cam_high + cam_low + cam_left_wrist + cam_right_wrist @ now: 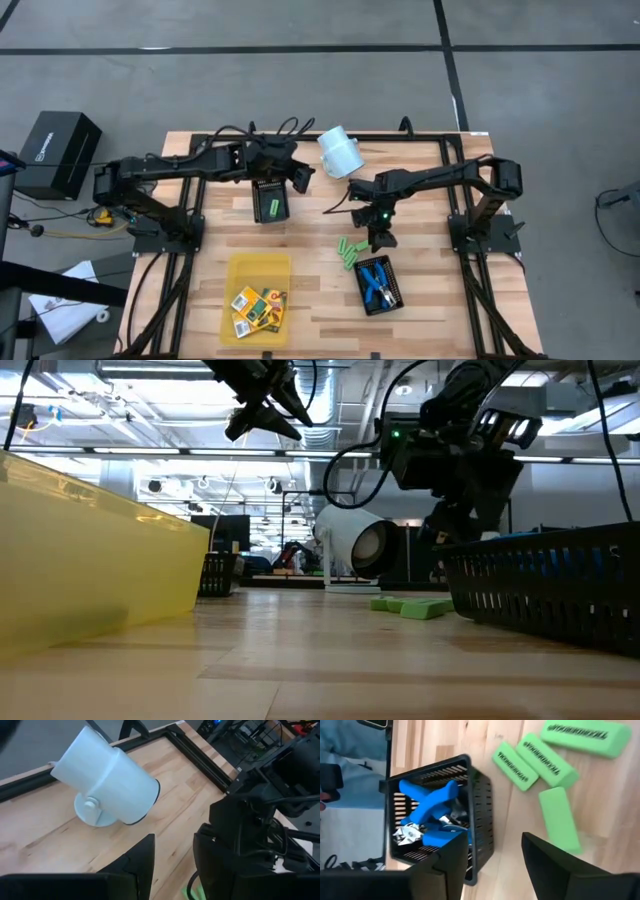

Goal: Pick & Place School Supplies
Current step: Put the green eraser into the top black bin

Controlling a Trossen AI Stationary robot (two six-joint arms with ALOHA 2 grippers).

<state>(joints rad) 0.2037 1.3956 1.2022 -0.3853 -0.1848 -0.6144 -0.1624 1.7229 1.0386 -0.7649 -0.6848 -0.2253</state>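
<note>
Dark fingers of the right gripper (492, 857) stand apart with nothing between them, hanging just above the bare wood between the black mesh tray (479, 820) and the green oblong pieces (546, 760). That tray's near wall lies just beside one finger, and one green piece (560, 817) lies just beside the other, so the gap on either side is narrow. Inside the tray lie the blue-handled pliers (427, 802), crossed over each other. From above, the right gripper (382, 238) sits near the table's middle, the green pieces (349, 250) beside it and the tray (380, 286) toward the front edge. Open wood stretches between it and the yellow tray (236, 270), which holds the orange-yellow boxes (258, 305). The left gripper (300, 178) waits near the back with fingers parted and empty, close to the white lamp-like device and a second mesh tray (269, 203) holding something green.
</note>
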